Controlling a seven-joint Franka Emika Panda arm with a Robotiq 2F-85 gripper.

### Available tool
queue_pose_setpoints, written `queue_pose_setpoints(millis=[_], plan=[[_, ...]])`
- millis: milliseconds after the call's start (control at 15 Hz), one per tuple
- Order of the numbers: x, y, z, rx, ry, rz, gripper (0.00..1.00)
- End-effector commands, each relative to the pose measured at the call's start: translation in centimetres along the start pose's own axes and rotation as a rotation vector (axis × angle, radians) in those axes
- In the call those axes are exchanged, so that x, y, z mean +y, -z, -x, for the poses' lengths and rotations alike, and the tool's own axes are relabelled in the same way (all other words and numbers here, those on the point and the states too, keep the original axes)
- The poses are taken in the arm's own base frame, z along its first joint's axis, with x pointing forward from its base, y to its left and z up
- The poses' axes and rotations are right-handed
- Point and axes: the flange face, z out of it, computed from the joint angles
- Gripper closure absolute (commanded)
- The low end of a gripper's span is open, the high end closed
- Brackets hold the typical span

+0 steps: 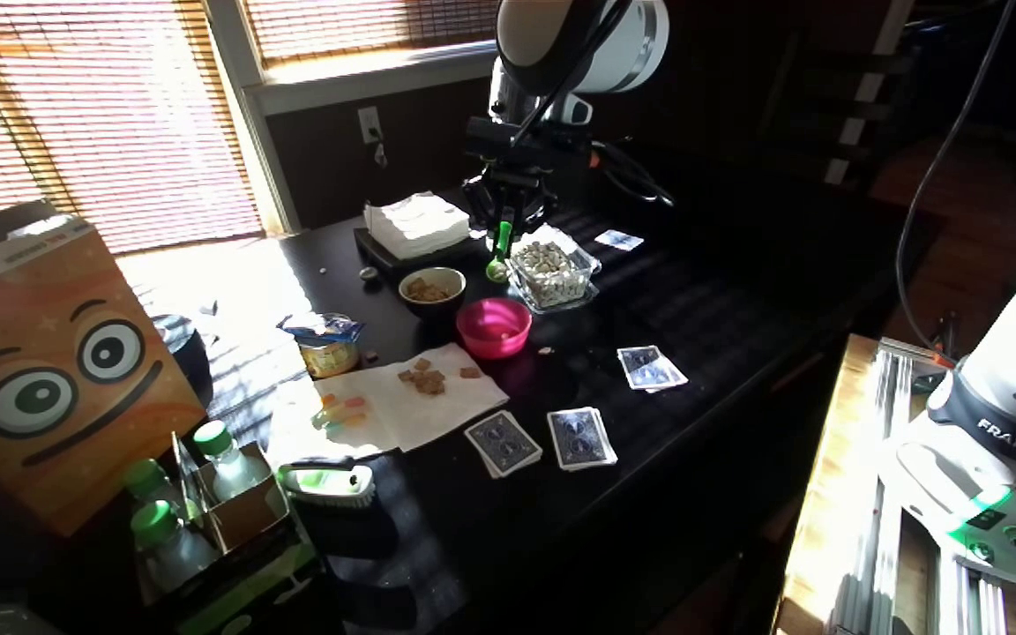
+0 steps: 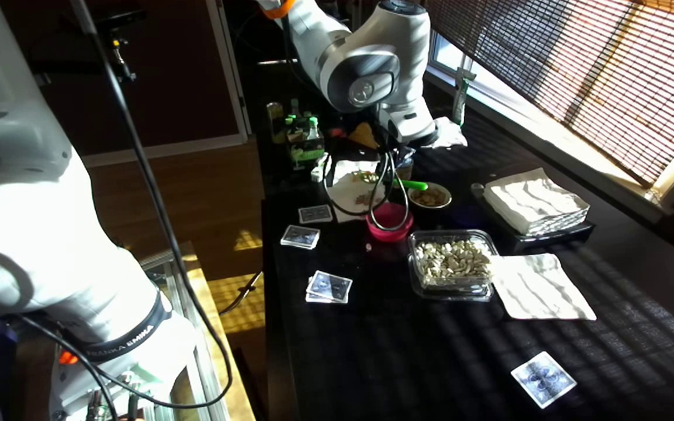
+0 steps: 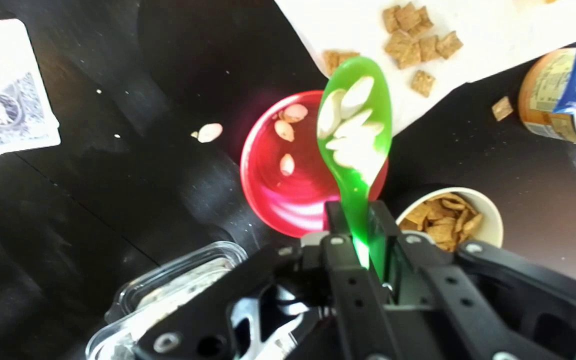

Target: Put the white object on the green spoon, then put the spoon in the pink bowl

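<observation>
My gripper (image 3: 359,212) is shut on the handle of the green spoon (image 3: 354,192). Several pale white seeds (image 3: 350,125) lie in the spoon's scoop. In the wrist view the scoop overlaps the right part of the pink bowl (image 3: 265,187), which sits on the table below with several pale seeds inside. The bowl shows in both exterior views (image 1: 495,339) (image 2: 389,233). In an exterior view my gripper (image 1: 505,220) is raised above the table with the spoon (image 1: 497,269) tilted downward. In an exterior view only the green handle (image 2: 414,185) shows clearly; cables cover the gripper.
A dark bowl with pale rim (image 3: 493,222) holds brown cereal beside the pink bowl. A clear tub of seeds (image 2: 454,263) stands on another side. A napkin with cereal pieces (image 1: 393,428), a jar (image 1: 329,359) and card piles (image 1: 580,438) lie around. A loose seed (image 3: 210,132) is near the bowl.
</observation>
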Motion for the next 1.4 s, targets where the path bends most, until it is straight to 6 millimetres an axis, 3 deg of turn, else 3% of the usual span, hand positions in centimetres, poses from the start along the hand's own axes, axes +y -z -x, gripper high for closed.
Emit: queue_pose_setpoints(millis=[0,533,1333], plan=[[-2.1,-1.0,-0.5,0.067,0.107,-0.045,0.96],[-2.3,-3.8,-1.5,0.148,0.358,-0.092,0.96],[-3.1,-5.2,-1.5,0.206,0.679,-0.254,0.96]])
